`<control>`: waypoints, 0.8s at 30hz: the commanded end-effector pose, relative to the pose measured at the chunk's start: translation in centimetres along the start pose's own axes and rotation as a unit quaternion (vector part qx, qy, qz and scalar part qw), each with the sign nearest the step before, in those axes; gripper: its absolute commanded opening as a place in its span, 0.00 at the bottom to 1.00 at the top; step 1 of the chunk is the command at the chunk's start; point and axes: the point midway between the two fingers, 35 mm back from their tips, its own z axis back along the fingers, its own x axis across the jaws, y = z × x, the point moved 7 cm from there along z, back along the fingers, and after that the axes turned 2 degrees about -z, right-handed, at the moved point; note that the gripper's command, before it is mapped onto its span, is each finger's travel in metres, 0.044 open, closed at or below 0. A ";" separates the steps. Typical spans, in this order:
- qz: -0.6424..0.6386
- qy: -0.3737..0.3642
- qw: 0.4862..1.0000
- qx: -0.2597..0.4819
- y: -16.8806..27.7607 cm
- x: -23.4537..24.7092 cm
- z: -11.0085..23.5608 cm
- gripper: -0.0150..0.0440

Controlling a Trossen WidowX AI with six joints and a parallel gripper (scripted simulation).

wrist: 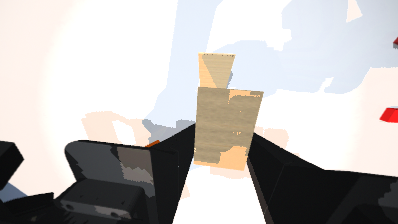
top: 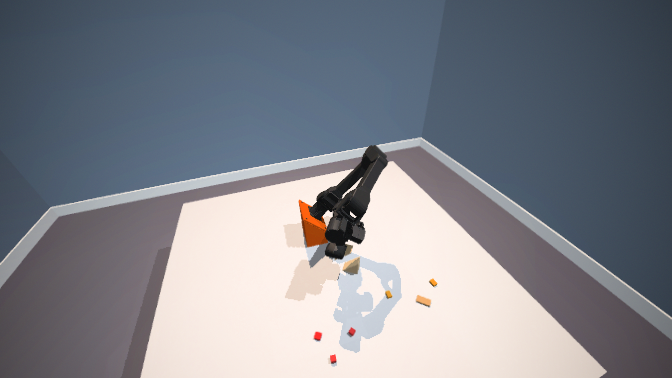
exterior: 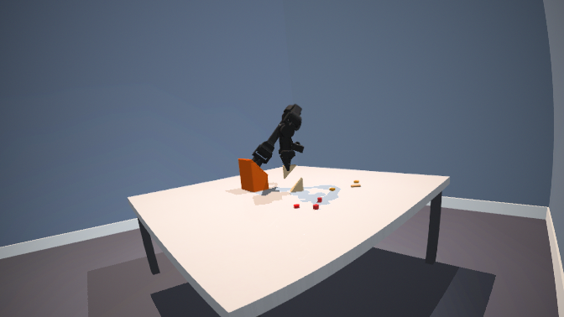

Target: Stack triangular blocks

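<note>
Triangular block [wrist: 227, 125] pinched in claw [wrist: 220, 150], exterior view alone shows gap above lower block [exterior: 297, 185]

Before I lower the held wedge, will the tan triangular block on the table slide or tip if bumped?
Probably slides: the tan triangular block is small, rests on a flat base and nothing braces it. Tipping seems unlikely, since that base is wide. The held wedge in the claw looks rigid, so contact would pass straight through.
</note>
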 end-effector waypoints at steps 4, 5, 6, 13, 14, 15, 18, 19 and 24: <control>-0.001 -0.002 1.000 -0.005 -0.5 0.6 -1.6 0.25; -0.001 -0.002 1.000 -0.005 -0.4 0.6 -1.6 0.25; -0.001 -0.002 1.000 -0.005 -0.4 0.6 -1.6 0.25; -0.001 -0.002 1.000 -0.006 -1.4 0.8 -4.1 0.25; -0.001 -0.002 1.000 -0.006 -1.5 0.8 -4.3 0.25; -0.001 -0.002 1.000 -0.006 -1.5 0.8 -4.3 0.25; -0.001 -0.002 1.000 -0.006 -1.5 0.8 -4.3 0.25; -0.001 -0.003 1.000 -0.006 -1.4 0.8 -4.3 0.25; -0.002 -0.004 1.000 -0.007 -1.4 0.9 -4.3 0.25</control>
